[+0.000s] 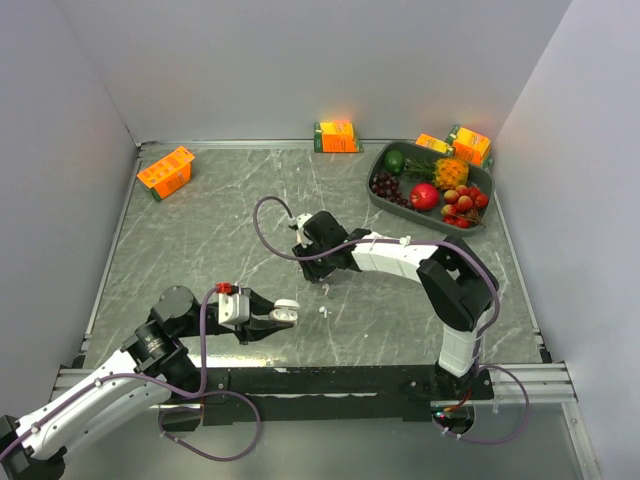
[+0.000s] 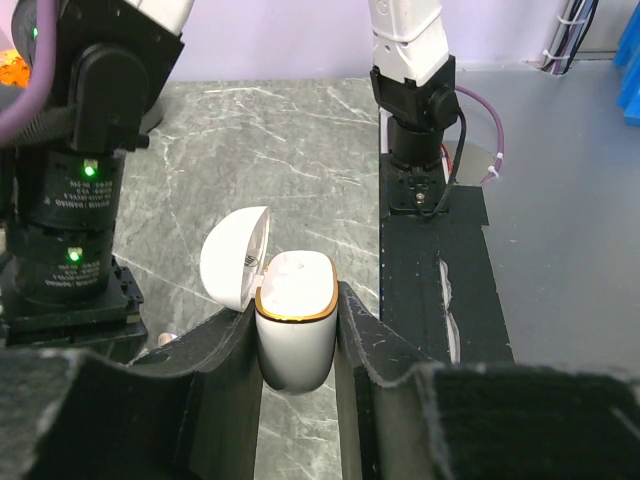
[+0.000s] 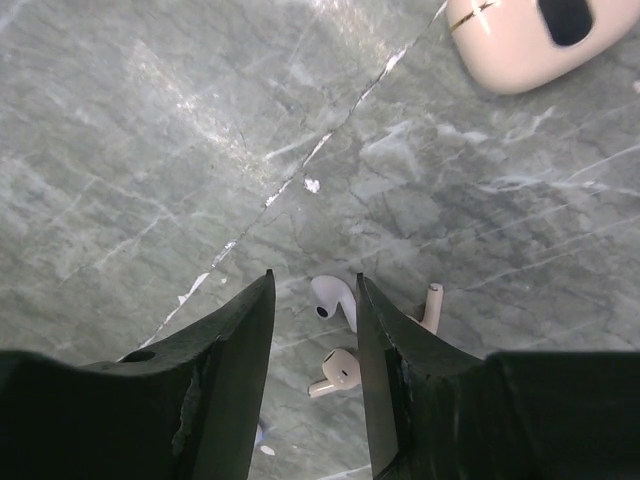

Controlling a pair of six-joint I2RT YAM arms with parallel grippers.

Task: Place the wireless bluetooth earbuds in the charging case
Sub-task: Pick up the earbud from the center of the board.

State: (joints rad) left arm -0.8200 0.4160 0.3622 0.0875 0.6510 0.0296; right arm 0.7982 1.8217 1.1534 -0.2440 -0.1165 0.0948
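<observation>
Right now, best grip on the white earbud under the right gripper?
Probably from straight above, pinching the rounded head of the white earbud: it lies flat on the table between the fingers of the open right gripper, a beige earbud close beside.

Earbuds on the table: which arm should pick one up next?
Right. The right arm hangs with open jaws just above the loose earbuds; the left arm has its jaws shut on the open case.

Grey marbled table [image 1: 200, 250] carries earbuds [image 3: 335, 300], a pale case [image 3: 520, 50], orange cartons [image 1: 165, 172] and a fruit tray [image 1: 374, 195].
</observation>
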